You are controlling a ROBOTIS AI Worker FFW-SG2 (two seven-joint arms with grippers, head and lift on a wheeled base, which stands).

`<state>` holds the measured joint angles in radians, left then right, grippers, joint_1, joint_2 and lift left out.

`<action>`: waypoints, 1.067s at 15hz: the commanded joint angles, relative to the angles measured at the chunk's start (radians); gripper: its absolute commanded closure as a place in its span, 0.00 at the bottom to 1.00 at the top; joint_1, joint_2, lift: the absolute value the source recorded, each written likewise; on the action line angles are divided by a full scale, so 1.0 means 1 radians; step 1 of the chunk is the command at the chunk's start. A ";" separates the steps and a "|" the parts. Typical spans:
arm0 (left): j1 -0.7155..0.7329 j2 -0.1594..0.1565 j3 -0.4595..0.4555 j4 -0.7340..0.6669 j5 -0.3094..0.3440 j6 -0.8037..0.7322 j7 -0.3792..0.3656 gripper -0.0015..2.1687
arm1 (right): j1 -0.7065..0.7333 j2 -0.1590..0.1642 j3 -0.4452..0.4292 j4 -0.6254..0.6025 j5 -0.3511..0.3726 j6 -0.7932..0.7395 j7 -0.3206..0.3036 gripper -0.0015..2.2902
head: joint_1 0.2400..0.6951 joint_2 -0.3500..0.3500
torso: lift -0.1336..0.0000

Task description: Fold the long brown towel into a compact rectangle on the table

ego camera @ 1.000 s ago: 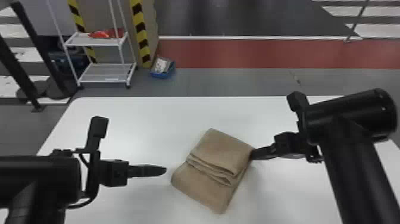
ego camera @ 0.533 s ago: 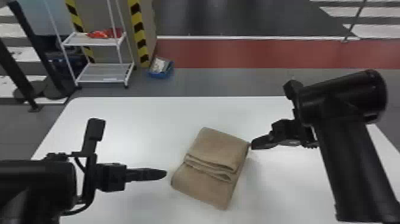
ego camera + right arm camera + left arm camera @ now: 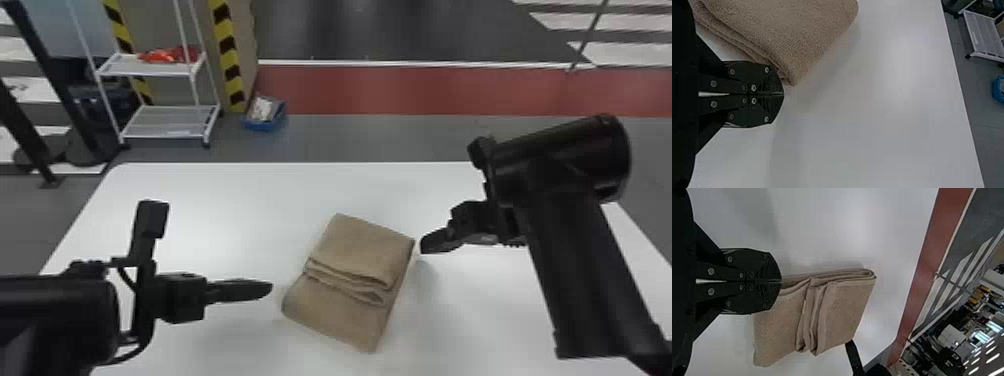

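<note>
Both black fingers are pressed together on the left black metal gripper [image 3: 271,287], and on the right black metal gripper [image 3: 423,245] too. A big, flat white table [image 3: 215,200] holds the work. Past its far side, a tall white metal rack [image 3: 165,122] with two shelves stands on the floor. The soft brown cloth towel [image 3: 360,245] lies on the table between the grippers, folded into a thick, slanted block with bumpy layers across its middle. Its far right corner is just beside the right gripper, and the left gripper is near its left side. A small blue open box [image 3: 265,126] sits on the floor beside the rack. Some shiny red stuff [image 3: 172,55] lies on the top shelf
</note>
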<state>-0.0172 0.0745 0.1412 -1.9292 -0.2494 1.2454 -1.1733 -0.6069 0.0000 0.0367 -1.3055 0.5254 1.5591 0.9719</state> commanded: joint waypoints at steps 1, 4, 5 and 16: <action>0.002 -0.006 -0.009 0.007 0.004 -0.019 0.004 0.99 | -0.001 0.001 0.000 0.000 -0.002 -0.001 -0.007 0.96 | 1.00 0.49 | 0.07; 0.013 -0.006 -0.037 0.049 -0.010 -0.129 0.063 0.99 | 0.001 0.001 0.000 -0.001 -0.007 -0.001 -0.009 0.96 | 1.00 0.48 | 0.07; 0.016 -0.006 -0.038 0.058 -0.010 -0.132 0.067 0.99 | -0.001 0.001 0.000 -0.001 -0.007 -0.001 -0.009 0.96 | 1.00 0.49 | 0.07; 0.094 -0.018 -0.080 -0.005 -0.002 -0.148 0.043 0.99 | -0.011 0.001 -0.003 0.061 -0.053 -0.136 -0.096 0.96 | 1.00 0.44 | 0.07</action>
<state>0.0725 0.0617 0.0685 -1.9287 -0.2517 1.0974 -1.1306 -0.6175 0.0000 0.0339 -1.2469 0.4809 1.4265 0.8780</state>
